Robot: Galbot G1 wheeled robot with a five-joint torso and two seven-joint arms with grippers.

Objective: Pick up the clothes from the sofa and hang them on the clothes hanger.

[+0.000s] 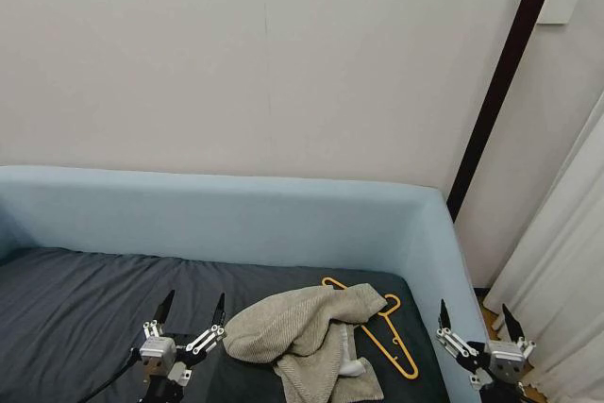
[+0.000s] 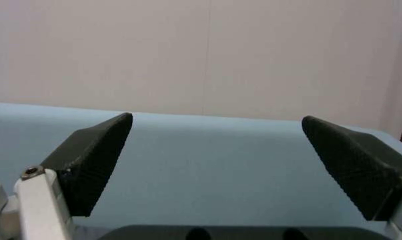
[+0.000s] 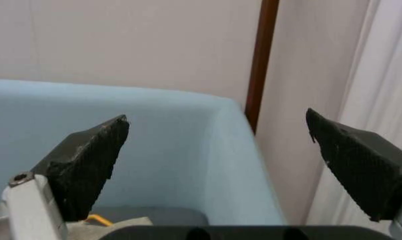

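A white curtain [image 1: 568, 271] hangs beside the pale wall [image 1: 264, 63].

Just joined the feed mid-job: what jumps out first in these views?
A crumpled beige garment lies on the dark seat of the light blue sofa, partly covering an orange hanger near the sofa's right end. The left tool hovers open just left of the garment. The right tool is open by the sofa's right arm.
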